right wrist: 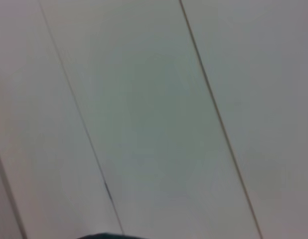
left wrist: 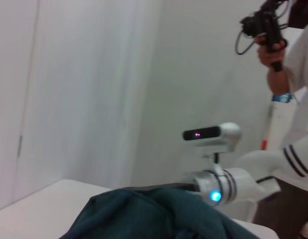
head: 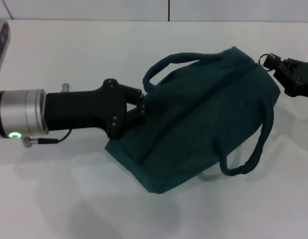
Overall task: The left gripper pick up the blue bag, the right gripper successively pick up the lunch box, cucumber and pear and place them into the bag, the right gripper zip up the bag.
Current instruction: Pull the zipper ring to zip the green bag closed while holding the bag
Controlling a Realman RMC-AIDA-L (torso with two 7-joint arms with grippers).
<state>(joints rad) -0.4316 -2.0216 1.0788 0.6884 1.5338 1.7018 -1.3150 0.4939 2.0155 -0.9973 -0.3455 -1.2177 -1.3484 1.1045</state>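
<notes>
A plain white table (head: 144,214) carries the scene, with a pale panelled wall (head: 94,9) behind its far edge. At the far left corner sits part of a white object with purple markings (head: 0,45). The left wrist view shows a person (left wrist: 293,99) in white holding up a black device (left wrist: 263,25).

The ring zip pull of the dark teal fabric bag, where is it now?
In the head view, the ring zip pull sits at the dark teal fabric bag's far right corner, at the fingertips of the all-black right gripper.
</notes>
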